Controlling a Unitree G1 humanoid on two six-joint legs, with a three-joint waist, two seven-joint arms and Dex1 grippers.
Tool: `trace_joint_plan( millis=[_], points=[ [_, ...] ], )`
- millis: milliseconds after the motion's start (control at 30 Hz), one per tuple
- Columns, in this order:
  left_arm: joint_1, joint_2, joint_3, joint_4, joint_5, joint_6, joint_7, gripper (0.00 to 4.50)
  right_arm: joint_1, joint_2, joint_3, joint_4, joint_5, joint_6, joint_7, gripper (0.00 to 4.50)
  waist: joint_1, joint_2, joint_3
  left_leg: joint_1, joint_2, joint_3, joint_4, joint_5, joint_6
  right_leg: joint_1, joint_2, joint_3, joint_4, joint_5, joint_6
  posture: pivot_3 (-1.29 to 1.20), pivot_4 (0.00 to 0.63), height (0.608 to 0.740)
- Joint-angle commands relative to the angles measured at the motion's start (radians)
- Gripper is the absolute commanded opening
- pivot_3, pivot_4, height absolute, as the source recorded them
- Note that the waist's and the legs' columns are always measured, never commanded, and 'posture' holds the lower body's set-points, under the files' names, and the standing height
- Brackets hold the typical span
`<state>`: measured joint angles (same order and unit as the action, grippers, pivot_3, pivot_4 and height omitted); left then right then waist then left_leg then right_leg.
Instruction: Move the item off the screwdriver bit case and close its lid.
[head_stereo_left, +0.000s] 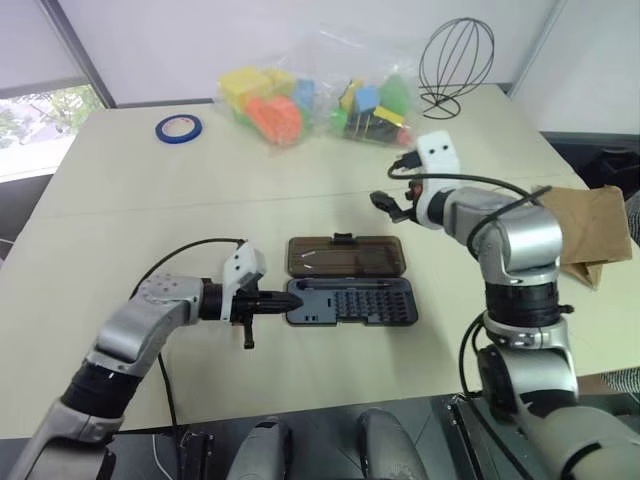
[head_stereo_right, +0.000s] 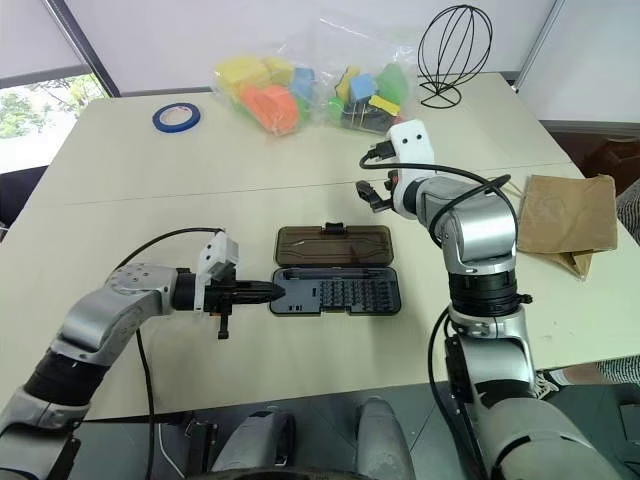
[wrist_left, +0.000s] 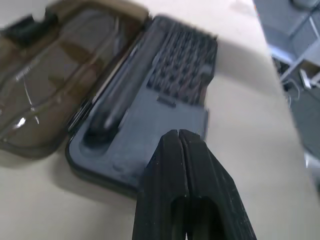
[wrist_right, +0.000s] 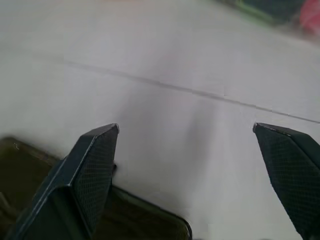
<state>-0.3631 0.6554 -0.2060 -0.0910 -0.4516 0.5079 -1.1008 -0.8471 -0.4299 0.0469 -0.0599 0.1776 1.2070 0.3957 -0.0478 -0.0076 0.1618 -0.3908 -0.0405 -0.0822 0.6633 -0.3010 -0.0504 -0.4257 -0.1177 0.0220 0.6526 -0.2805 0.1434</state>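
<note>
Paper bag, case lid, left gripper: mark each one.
paper bag (head_stereo_right: 565, 212), right eye view, middle of its flat brown face.
case lid (head_stereo_left: 345, 256), left eye view, centre of the open smoky panel.
left gripper (wrist_left: 178, 134), left wrist view, tips of the shut fingers.

The screwdriver bit case (head_stereo_right: 335, 292) lies open in the middle of the table (head_stereo_right: 120, 210), its lid (head_stereo_right: 333, 244) flat behind the tray with nothing on top. The left gripper (head_stereo_right: 277, 291), fingers pressed together, sits at the tray's left end and blocks that side. The right gripper (head_stereo_right: 372, 196), fingers spread wide, hangs above the table behind the lid's right corner. The front and right sides of the case are bare tabletop. The paper bag (head_stereo_right: 565, 217) lies well apart at the right edge; toy bags (head_stereo_right: 300, 85), a wire stand (head_stereo_right: 455, 52) and a tape roll (head_stereo_right: 177, 118) stand far back.
</note>
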Motion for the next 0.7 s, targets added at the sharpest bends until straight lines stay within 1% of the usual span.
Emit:
trace_joint_plan(
  millis=[33, 233, 300, 333, 400, 500, 600, 700],
  points=[
    [-0.022, -0.018, -0.023, 0.053, 0.059, -0.08, -0.022, 0.0, -0.037, -0.084, 0.084, 0.006, -0.008, -0.078, 0.094, 4.48, 0.001, 0.0, 0.0, 0.0, 0.0, 0.0, 0.0, 0.0, 0.0, 0.0, 0.0, 0.0, 0.0, 0.0, 0.0, 0.0, 0.15, 0.74],
    [-0.014, -0.05, -0.047, 0.123, 0.118, -0.167, -0.059, 0.0, -0.041, -0.191, 0.168, 0.026, 0.011, -0.208, 0.289, 4.48, 0.003, 0.0, 0.0, -0.001, 0.0, 0.0, 0.0, 0.0, 0.0, 0.0, 0.0, 0.0, -0.001, 0.0, 0.0, 0.0, 0.15, 0.74],
    [-0.009, -0.055, -0.051, 0.133, 0.128, -0.183, -0.071, 0.0, -0.055, -0.202, 0.179, 0.057, 0.011, -0.234, 0.331, 4.48, 0.003, 0.0, 0.0, -0.001, 0.0, 0.0, 0.001, 0.0, 0.0, 0.001, 0.0, 0.0, -0.002, 0.0, 0.0, 0.0, 0.15, 0.74],
    [-0.005, -0.056, -0.056, 0.138, 0.136, -0.196, -0.076, 0.0, -0.069, -0.211, 0.203, 0.092, 0.009, -0.27, 0.384, 4.48, 0.003, 0.0, 0.0, -0.001, 0.0, 0.0, 0.001, 0.0, 0.0, 0.001, 0.0, 0.0, -0.001, 0.0, 0.0, 0.0, 0.15, 0.74],
    [0.0, -0.061, -0.058, 0.144, 0.146, -0.207, -0.081, 0.0, -0.084, -0.211, 0.222, 0.154, 0.008, -0.314, 0.445, 4.48, 0.003, 0.0, 0.0, 0.0, 0.0, 0.0, 0.001, 0.0, 0.0, 0.001, 0.0, 0.0, -0.001, 0.0, 0.0, 0.0, 0.15, 0.74],
    [0.006, -0.064, -0.059, 0.144, 0.155, -0.219, -0.084, 0.0, -0.098, -0.195, 0.232, 0.237, -0.006, -0.382, 0.489, 4.48, 0.003, 0.0, 0.0, 0.0, 0.0, -0.001, 0.001, 0.0, 0.0, 0.001, 0.0, 0.0, -0.001, 0.0, 0.0, 0.0, 0.15, 0.74],
    [0.011, -0.069, -0.058, 0.134, 0.157, -0.218, -0.079, 0.0, -0.107, -0.176, 0.256, 0.353, -0.046, -0.508, 0.522, 4.48, 0.003, 0.0, 0.0, 0.0, 0.0, -0.001, 0.001, 0.0, 0.0, 0.001, 0.0, 0.0, -0.002, 0.0, 0.0, 0.0, 0.15, 0.74],
    [0.015, -0.073, -0.056, 0.123, 0.158, -0.217, -0.07, 0.0, -0.123, -0.151, 0.262, 0.513, -0.078, -0.619, 0.55, 4.48, 0.003, 0.0, 0.0, 0.0, 0.0, -0.001, 0.001, 0.0, 0.0, 0.001, 0.0, 0.0, -0.001, 0.0, 0.0, 0.0, 0.15, 0.74]
  ],
)
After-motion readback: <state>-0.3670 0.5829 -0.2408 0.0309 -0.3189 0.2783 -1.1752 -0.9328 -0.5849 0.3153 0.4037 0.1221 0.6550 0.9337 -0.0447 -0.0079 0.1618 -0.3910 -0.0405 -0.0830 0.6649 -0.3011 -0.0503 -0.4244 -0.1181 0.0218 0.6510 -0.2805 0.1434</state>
